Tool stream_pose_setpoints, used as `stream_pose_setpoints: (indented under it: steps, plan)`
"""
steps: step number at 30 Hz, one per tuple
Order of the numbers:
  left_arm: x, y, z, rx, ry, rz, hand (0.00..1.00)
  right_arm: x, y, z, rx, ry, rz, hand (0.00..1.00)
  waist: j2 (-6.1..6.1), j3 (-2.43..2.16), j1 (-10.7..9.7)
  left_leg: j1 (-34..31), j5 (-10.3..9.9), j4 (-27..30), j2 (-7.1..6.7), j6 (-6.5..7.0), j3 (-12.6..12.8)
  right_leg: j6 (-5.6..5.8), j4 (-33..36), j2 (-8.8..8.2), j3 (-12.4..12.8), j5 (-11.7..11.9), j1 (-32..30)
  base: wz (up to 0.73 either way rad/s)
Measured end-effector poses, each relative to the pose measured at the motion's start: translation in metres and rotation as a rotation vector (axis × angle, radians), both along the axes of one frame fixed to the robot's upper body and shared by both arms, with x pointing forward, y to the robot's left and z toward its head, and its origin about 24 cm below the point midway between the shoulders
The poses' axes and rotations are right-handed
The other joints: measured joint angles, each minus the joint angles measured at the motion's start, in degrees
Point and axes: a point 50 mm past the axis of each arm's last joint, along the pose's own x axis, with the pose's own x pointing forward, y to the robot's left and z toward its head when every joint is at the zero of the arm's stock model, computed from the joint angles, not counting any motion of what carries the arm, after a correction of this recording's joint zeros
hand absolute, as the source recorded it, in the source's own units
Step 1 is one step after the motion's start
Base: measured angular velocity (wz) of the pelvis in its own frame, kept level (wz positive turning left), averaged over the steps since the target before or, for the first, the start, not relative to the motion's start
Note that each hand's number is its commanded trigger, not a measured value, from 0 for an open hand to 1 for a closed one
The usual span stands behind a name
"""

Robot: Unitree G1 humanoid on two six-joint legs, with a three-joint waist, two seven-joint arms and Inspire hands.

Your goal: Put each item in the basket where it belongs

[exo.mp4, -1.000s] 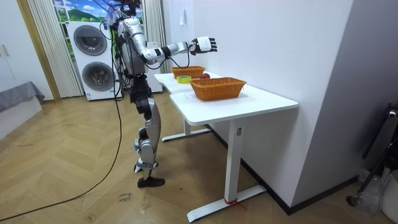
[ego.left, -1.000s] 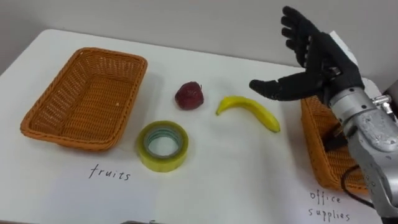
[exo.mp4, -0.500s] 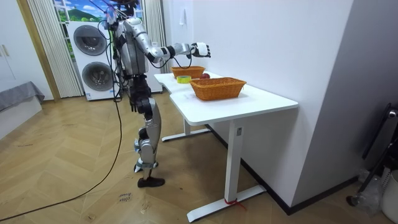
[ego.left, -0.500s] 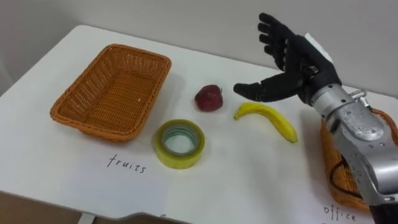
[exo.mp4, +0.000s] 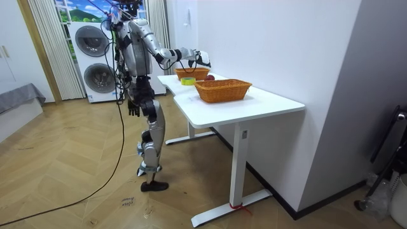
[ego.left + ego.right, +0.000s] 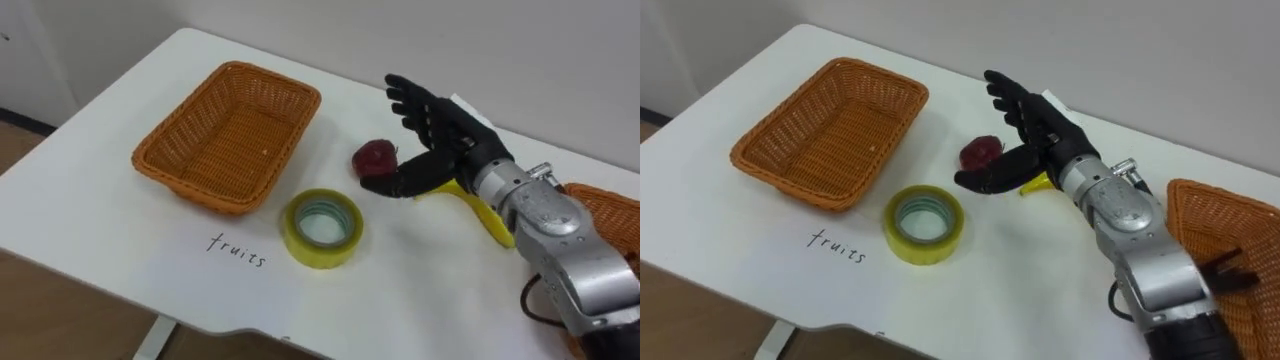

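Currently my fingers are spreading wide and straight, thumb out, holding nothing. My right hand is hovering over the middle of the table. The red fruit is lying just left of the palm, between thumb and fingers; contact cannot be confirmed. The banana is lying partly under my wrist, its long axis running toward the front right edge. The tape roll is sitting nearer the front edge. The fruit basket is standing toward the left edge, so any transfer should be heading leftward. My left hand is hanging at my side, making the right hand nearer.
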Motion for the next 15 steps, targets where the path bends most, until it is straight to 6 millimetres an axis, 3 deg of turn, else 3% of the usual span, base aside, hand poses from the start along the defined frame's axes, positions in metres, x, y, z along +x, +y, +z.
stream_pose_setpoints:
  steps: [9, 15]
  plan:
    - [0.002, 0.0, 0.0, -0.012, -0.004, -0.004, 0.0, 0.0, -0.004, -0.026, -0.056, 0.093, -0.036, 0.0, -0.3, -0.19, 1.2, 0.0, 0.1, 0.0, 0.0, 0.2, -0.1, 0.1, 0.0, -0.2, -0.2, 0.0, 0.1, 0.0]
    - [-0.002, 0.001, -0.001, -0.012, 0.012, -0.001, 0.0, 0.0, -0.005, -0.029, -0.055, 0.104, -0.049, 0.0, -0.6, -0.03, 1.3, 0.0, 0.2, 0.1, -0.05, 0.2, -0.6, 0.12, 0.0, -0.23, -0.6, 0.0, 0.3, 0.02]
